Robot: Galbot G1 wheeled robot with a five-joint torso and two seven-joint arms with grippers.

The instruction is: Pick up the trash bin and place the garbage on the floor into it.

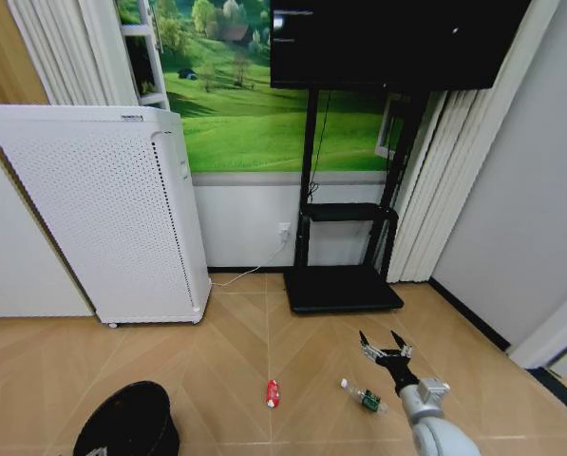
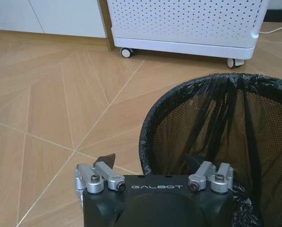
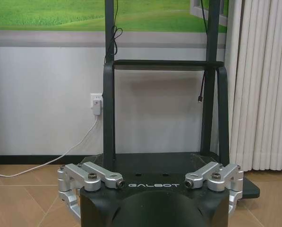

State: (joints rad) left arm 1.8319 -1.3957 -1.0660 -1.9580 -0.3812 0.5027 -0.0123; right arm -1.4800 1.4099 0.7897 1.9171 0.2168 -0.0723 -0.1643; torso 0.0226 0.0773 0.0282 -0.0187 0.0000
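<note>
Your trash bin (image 1: 128, 421) sits on the floor (image 1: 236, 332) at the lower left of the head view, in front of the white perforated appliance (image 1: 103, 214) and well apart from it. In the left wrist view, the left gripper (image 2: 152, 182) is right at the bin's near rim, with 1 side of the gripper outside the wall and the other over the mouth; its fingers have not yet closed on the rim. The bin looks light and fairly stiff, but its fine mesh wall would probably flex if squeezed hard, and the black liner bag (image 2: 216, 99) folded over the edge is thin and slippery. Take hold at the rim, pinching wall and liner together, rather than low on the tapered side. The right gripper (image 1: 386, 345) hovers above the floor with its fingers spread wide and nothing between them, pointing toward the black TV stand base (image 1: 343, 288). You can make out 2 pieces of garbage: a red can-like item (image 1: 273, 392) near the middle of the floor, and a clear bottle with a green label (image 1: 362, 395) just beside the right arm. Both are small and light, and the bottle is likely to roll.
</note>
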